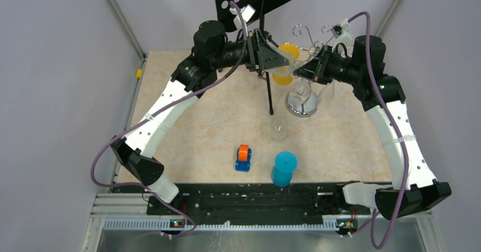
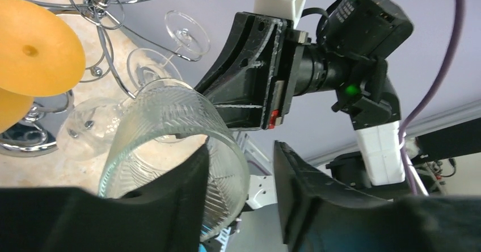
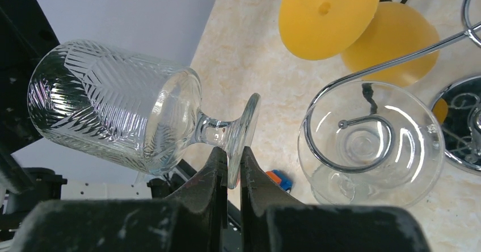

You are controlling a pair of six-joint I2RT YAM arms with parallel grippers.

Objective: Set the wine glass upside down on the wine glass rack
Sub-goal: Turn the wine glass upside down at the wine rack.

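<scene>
Above the far side of the table (image 1: 187, 127), your right end effector (image 3: 230, 155) is clenched on the foot rim of the wine glass (image 3: 113, 101). The glass lies on its side in the air, bowl toward the left arm. Your left end effector (image 2: 241, 150) stands released at the bowl. The wine glass rack (image 1: 302, 103) is just beside the foot, so I judge the right arm must turn the bowl downward

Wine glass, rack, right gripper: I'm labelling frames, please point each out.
wine glass (image 3: 102, 104), right wrist view, ribbed bowl.
wine glass rack (image 1: 301, 104), top external view, round base.
right gripper (image 3: 231, 155), right wrist view, between fingertips clamping foot.
</scene>
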